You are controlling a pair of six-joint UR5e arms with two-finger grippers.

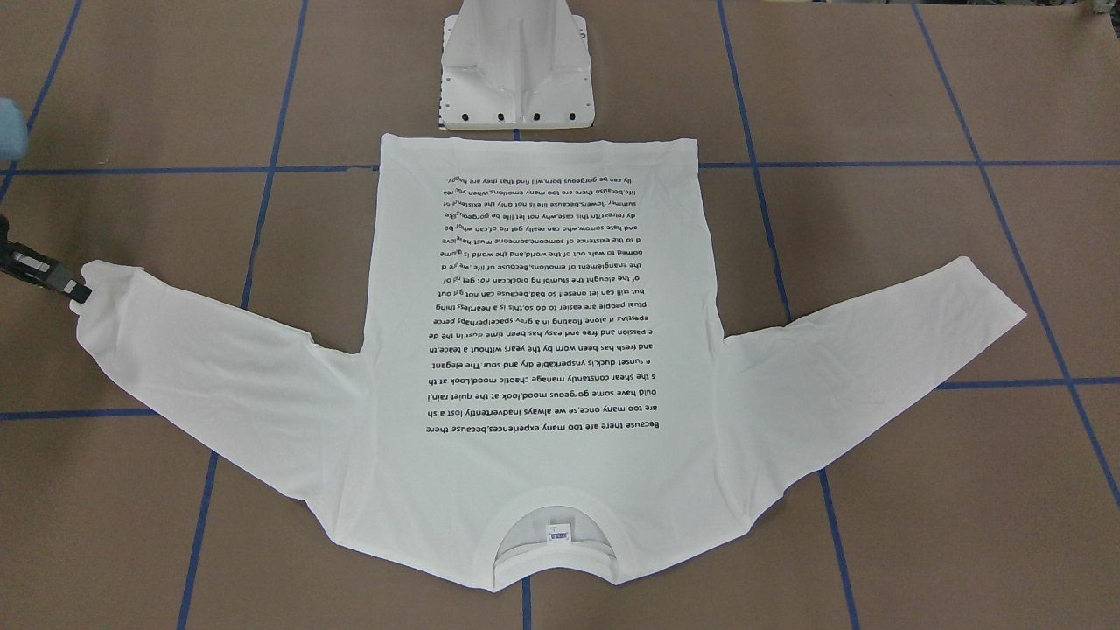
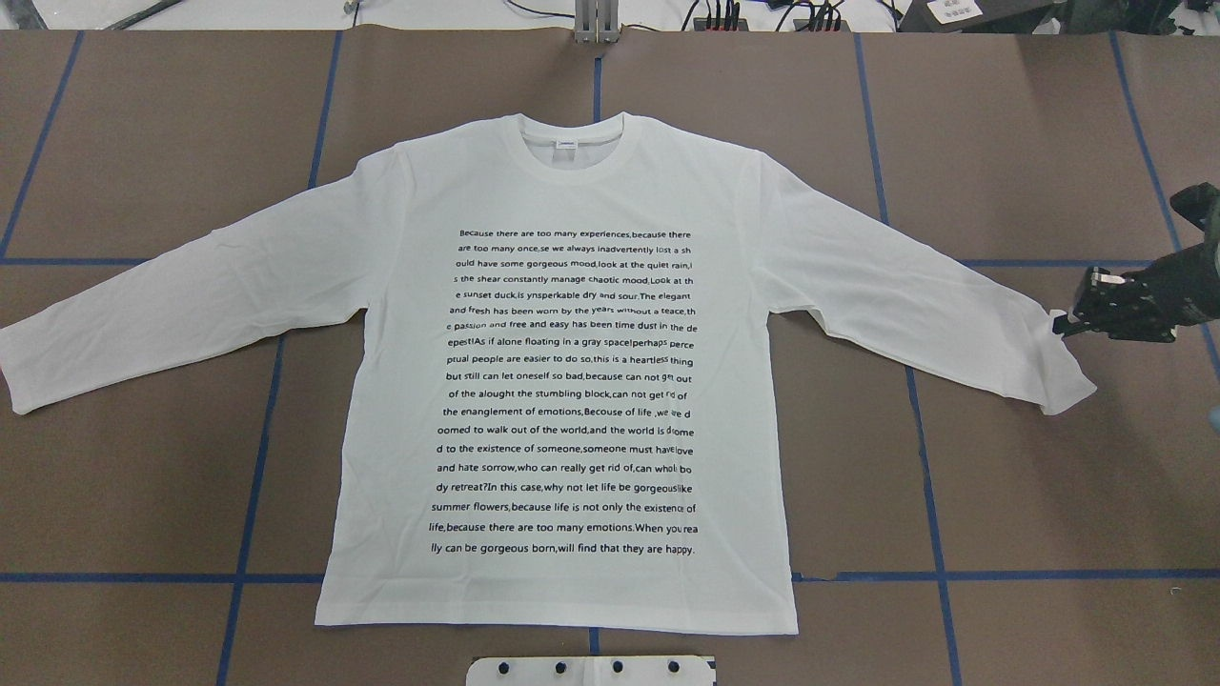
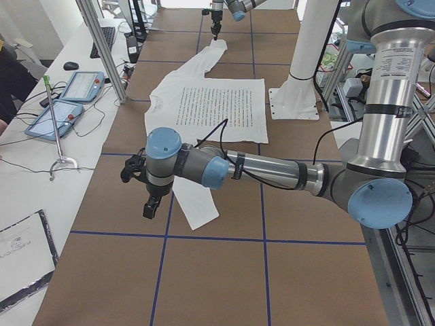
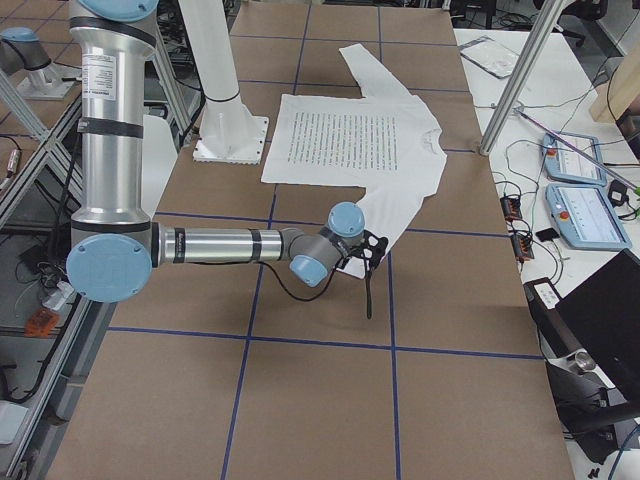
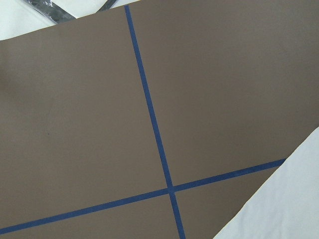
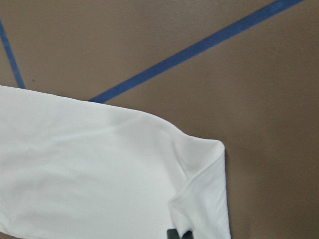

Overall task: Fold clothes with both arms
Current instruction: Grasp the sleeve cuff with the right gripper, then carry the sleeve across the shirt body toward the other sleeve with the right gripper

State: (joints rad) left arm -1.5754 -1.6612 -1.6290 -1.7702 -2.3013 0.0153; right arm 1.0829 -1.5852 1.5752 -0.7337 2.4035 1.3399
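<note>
Pinching the cuff, the right fingers are clenched on the shirt, curling its corner up, probably to carry the sleeve inward. Beyond them the shirt lies flat, print up, on the surface. The left fingers hover beside the other cuff; whether they are clenched or released I cannot tell.

Thin, soft white cloth with black print for the long-sleeved T-shirt. Dull, smooth brown paper over the table, crossed by blue tape lines. Glossy white painted metal on the pedestal base at 12 o'clock. Shiny silver metal tube and smooth blue plastic caps on the left arm.
</note>
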